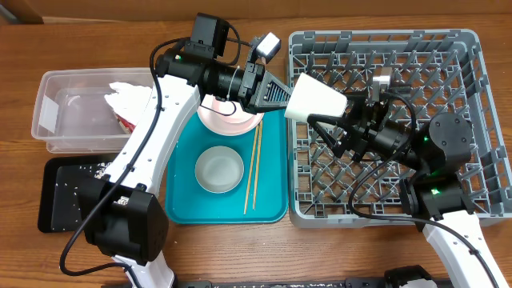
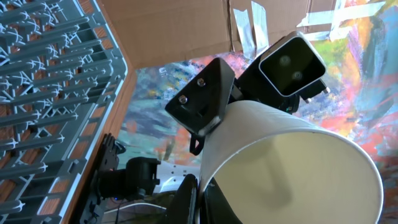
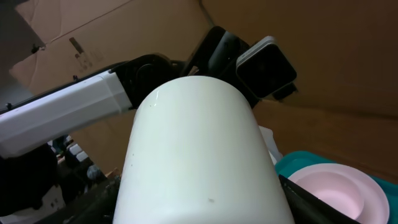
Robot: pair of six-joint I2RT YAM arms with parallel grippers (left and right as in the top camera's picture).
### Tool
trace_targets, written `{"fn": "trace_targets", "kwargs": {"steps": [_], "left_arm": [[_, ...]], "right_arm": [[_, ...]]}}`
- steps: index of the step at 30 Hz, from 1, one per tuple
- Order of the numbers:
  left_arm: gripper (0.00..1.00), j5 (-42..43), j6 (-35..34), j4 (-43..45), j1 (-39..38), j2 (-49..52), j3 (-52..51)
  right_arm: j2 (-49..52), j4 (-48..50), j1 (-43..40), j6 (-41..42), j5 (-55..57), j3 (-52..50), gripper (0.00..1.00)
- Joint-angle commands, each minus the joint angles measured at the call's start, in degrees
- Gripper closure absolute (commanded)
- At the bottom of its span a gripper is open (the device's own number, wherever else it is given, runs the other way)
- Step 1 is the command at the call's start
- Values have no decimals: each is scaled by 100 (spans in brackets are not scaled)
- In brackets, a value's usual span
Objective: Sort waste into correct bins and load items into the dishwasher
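Up top in the overhead view, the white cup (image 1: 318, 100) is hanging in the air right at the left edge of the grey dish rack (image 1: 448, 56), between the two arms. The left gripper (image 1: 280, 94) comes in from the teal tray (image 1: 272, 200) side and meets the cup's left end. The right gripper (image 1: 332, 132) reaches in from over the rack and sits against the cup's underside. The cup lies on its side, with its long axis roughly left to right across the table. On the teal tray there's a whitish bowl (image 1: 218, 170) and the chopsticks (image 1: 253, 168) lying lengthwise beside it, with the pink plate (image 1: 228, 118) mostly hidden under the left arm. A crumpled napkin (image 1: 124, 96) sits in the clear tub (image 1: 60, 120), and rice grains (image 1: 84, 172) are scattered in the black tray (image 1: 56, 200).

From the left wrist view you look straight into the cup's (image 2: 298, 168) open mouth, so the mouth points back at the left arm. The left fingers (image 2: 199, 102) are set fairly narrow at the rim, one above and one below its near edge, and look to be pinching it. The rack (image 2: 56, 81) is off to the left.

Over on the right wrist view, the cup's outer wall (image 3: 199, 162) fills nearly everything, base end towards this camera. The right fingers (image 3: 102, 196) are spread wide, one on either side of the cup body. Whether they're actually clamped on it, I can't tell. The plate (image 3: 336, 186) peeks in at the bottom right.
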Motion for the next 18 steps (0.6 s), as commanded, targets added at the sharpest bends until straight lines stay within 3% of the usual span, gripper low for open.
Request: {"fn": "trace_targets", "kwargs": {"steps": [1, 4, 5, 6, 10, 12, 13, 16, 18], "left_arm": [[96, -63, 129, 4, -39, -96, 103], [96, -79, 129, 4, -39, -96, 103], [96, -168, 127, 4, -39, -96, 103], [96, -236, 127, 2, -39, -96, 103], [95, -446, 66, 7, -33, -96, 103], [89, -1224, -120, 22, 2, -96, 103], [83, -2162, -402, 83, 55, -96, 103], [56, -3901, -1132, 264, 260, -96, 103], [50, -4767, -1434, 328, 472, -96, 103]], "right_arm": [[-39, 153, 24, -17, 50, 122, 25], [-39, 144, 24, -17, -22, 122, 28], [-39, 146, 24, -17, -26, 122, 45], [-39, 146, 24, -33, -9, 122, 51], [-39, 96, 17, -103, 256, 122, 51], [-39, 52, 20, -103, 407, 122, 55], [-39, -94, 20, -101, 599, 122, 57], [-28, -745, 20, -289, 1281, 122, 60], [-28, -1207, 20, -413, 1670, 122, 62]]}}
